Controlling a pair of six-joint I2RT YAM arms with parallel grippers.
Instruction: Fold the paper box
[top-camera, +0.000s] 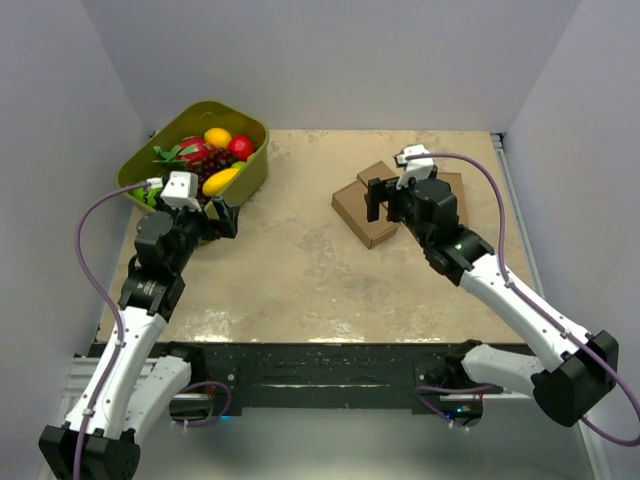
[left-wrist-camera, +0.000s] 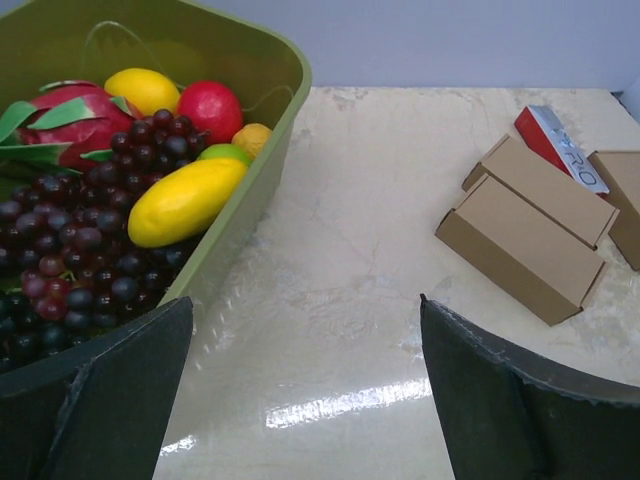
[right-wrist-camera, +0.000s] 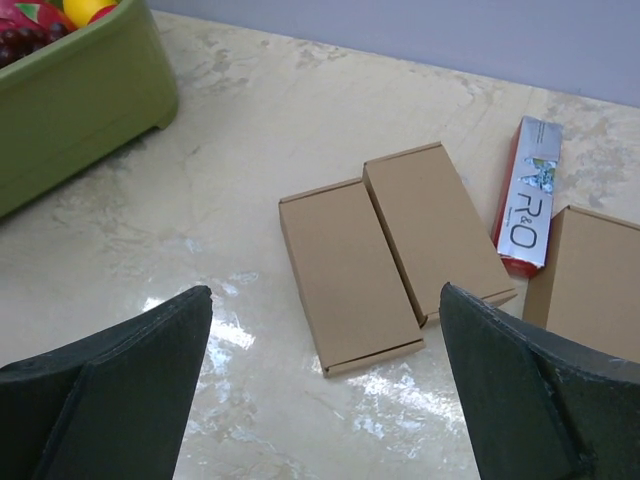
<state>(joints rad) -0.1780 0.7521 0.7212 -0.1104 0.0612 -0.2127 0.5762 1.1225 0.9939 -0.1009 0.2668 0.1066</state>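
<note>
While our right arm stretches forward, right gripper (right-wrist-camera: 325, 395) spread wide above the paper box (right-wrist-camera: 345, 275) lying flat on the table (top-camera: 300, 270), our left gripper (left-wrist-camera: 305, 400) hangs parted beside the green basket (left-wrist-camera: 262, 170).

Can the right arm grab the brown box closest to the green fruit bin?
Probably yes. The right gripper hangs open high above that cardboard box, with nothing between them; the white-and-red carton lies off to the side.

From my console, the fruit bin (right-wrist-camera: 80, 110) sits far left on the table (right-wrist-camera: 250, 120); rightward, one box (right-wrist-camera: 345, 270) touches another (right-wrist-camera: 435, 230), then a carton (right-wrist-camera: 527, 195), then a third box (right-wrist-camera: 590, 280) (partly cut off).
</note>
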